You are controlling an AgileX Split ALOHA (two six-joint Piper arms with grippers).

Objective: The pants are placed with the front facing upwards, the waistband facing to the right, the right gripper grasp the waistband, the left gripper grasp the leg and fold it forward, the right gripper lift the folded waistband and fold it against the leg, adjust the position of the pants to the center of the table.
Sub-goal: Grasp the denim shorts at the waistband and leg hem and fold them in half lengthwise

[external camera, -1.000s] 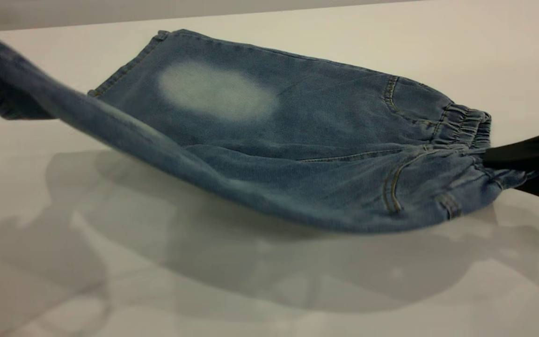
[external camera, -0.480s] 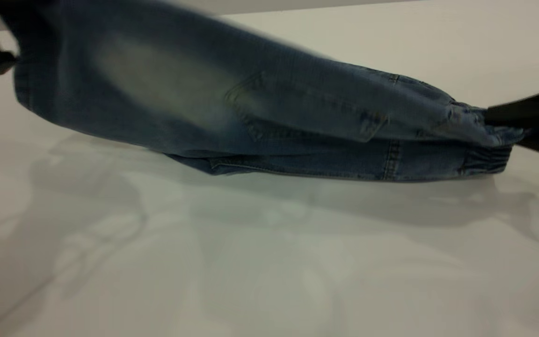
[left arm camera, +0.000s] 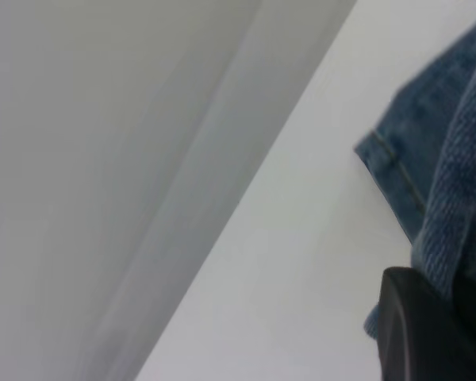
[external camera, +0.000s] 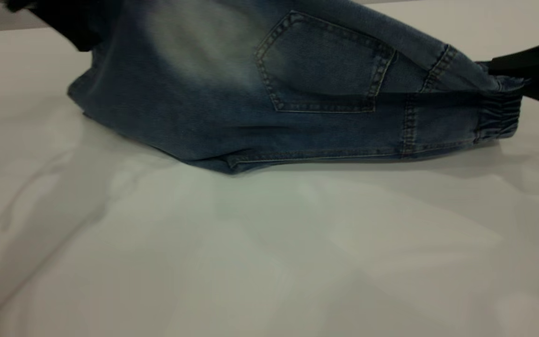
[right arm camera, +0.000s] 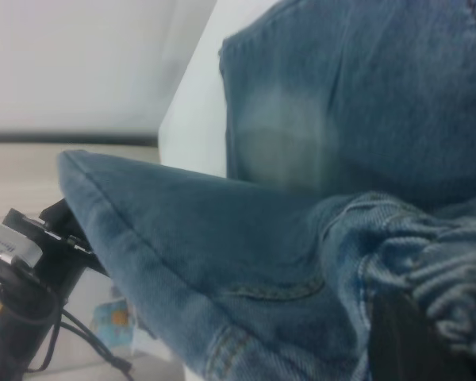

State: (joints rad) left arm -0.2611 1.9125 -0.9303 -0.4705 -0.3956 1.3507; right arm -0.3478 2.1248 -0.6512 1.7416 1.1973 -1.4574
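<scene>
While both arms have the denim shorts (external camera: 260, 107) strung up between them, the thing I'd watch is the cloth slipping out at either end. The right end effector (external camera: 508, 79), near the counter's right edge, is clamped on the gathered elastic waistband (external camera: 496, 114); the left end effector (external camera: 70, 25), toward the far left corner of the counter (external camera: 269, 262), holds the leg hem raised, its fingers closed on that hem as the left wrist view shows denim tucked against the black finger (left arm camera: 416, 329). The lifted leg is turned over so the square back pocket (external camera: 321, 65) faces the near edge, while the lower fold edge rests on the counter roughly mid-depth.

To my eye the fold forward is only partway done. If the left arm sweeps on faster than the right one follows, the waistband could twist or pull free, since elastic bunches and gives little to pinch. If the leg is let go too high, it may flop unevenly and land skewed over the other leg, leaving a wrinkled, offset fold. Dragging the resting edge could also shift the whole garment off toward one side of the counter.

By count: one pair of shorts, one waistband, one back pocket showing, one pale faded patch (external camera: 194, 47) in sight on the raised side and another (right arm camera: 289, 143) on the leg below, two end effectors, one counter.
</scene>
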